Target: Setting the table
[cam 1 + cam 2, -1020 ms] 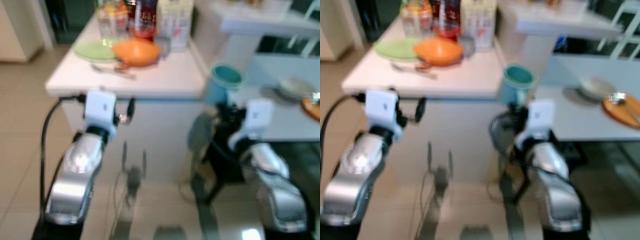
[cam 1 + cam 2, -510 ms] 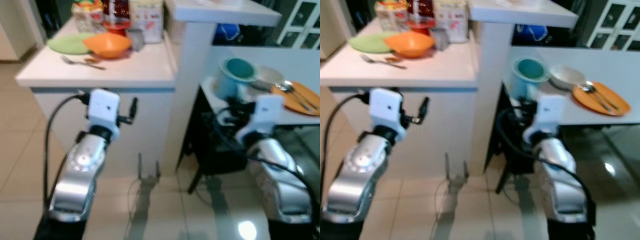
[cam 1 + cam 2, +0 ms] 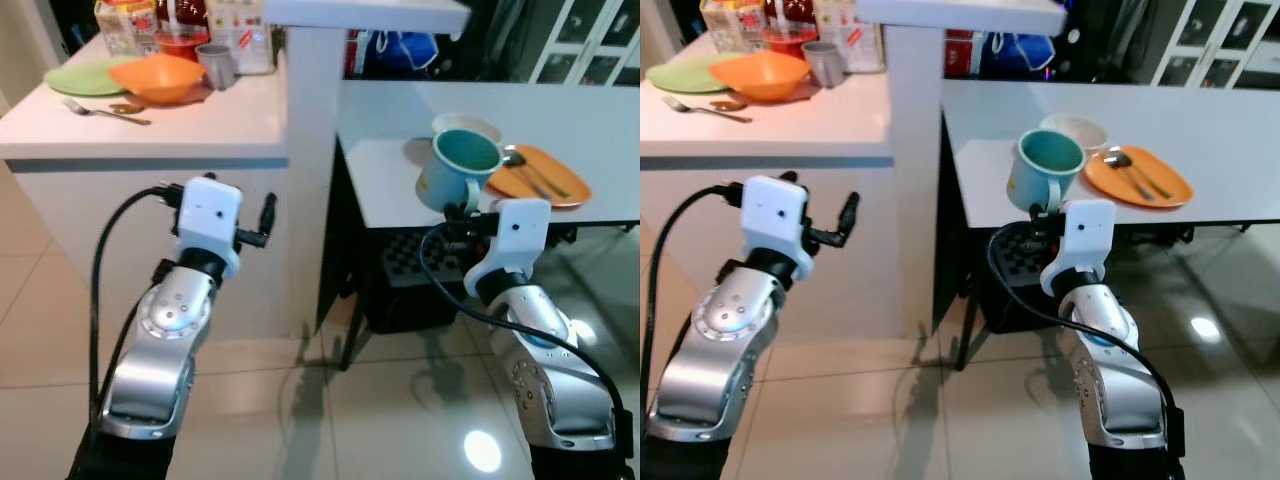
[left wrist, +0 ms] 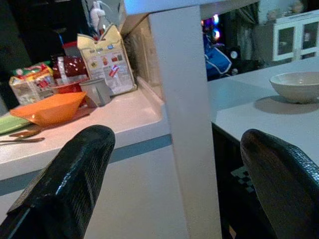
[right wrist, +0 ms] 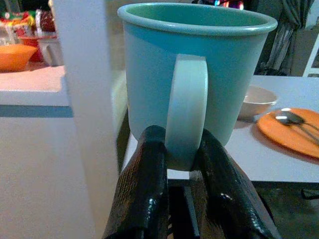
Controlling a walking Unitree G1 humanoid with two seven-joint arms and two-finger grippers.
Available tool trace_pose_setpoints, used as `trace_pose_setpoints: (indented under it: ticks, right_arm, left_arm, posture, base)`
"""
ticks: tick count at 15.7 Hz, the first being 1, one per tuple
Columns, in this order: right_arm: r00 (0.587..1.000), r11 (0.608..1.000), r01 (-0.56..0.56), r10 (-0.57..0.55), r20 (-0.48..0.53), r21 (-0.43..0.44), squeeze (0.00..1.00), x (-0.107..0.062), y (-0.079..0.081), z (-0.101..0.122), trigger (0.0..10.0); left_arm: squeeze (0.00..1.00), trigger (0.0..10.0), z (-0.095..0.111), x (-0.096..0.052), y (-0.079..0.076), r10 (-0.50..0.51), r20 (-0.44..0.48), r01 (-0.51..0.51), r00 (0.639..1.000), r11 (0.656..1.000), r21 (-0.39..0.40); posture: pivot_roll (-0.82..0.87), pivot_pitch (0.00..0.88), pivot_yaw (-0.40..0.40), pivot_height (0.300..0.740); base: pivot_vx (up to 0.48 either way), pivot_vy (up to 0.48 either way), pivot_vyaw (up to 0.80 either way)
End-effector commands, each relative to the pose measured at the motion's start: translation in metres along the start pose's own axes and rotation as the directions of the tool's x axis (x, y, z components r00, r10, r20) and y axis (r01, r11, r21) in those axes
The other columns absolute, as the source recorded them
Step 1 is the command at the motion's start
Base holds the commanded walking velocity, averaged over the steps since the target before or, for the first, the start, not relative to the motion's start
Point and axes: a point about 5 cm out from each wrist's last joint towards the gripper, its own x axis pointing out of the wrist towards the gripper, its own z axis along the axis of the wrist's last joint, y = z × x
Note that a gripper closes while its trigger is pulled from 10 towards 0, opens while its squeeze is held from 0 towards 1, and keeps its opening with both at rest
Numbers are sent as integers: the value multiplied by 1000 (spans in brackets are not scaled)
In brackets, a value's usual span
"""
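Mug (image 5: 197, 74), teal and upright, sits clamped by its handle between the fingers of the right gripper (image 5: 180, 164) over the near edge of the white table (image 3: 1210, 150), near the orange plate (image 3: 1137, 176), while the left gripper (image 4: 174, 199) hangs apart beside the counter (image 3: 150, 135).

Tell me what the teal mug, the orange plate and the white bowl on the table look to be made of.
Teal mug, held by its handle in the right gripper: likely plastic or enamel, with an even matte colour and a thin rim. Orange plate: probably plastic, flat uniform colour. White bowl: possibly ceramic or melamine, smooth with a soft sheen.
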Motion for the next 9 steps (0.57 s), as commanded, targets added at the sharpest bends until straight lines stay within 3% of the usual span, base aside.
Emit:
trace_pose_setpoints:
  ticks: [1,9]
  right_arm:
    - [999,999,38,-38,14,-19,0,0,-8,4,10000]
    - [998,998,62,-62,1,9,0,-1,-5,-3,10000]
  left_arm:
    - [0,10000,3,3,-4,-15,12,15,1000,1000,-2]
    - [0,10000,4,5,-3,-13,21,13,1000,1000,8]
  posture:
    - [-6,0,-11,740]
    - [30,0,-20,740]
  base:
    - [0,-382,0]
    - [0,-388,0]
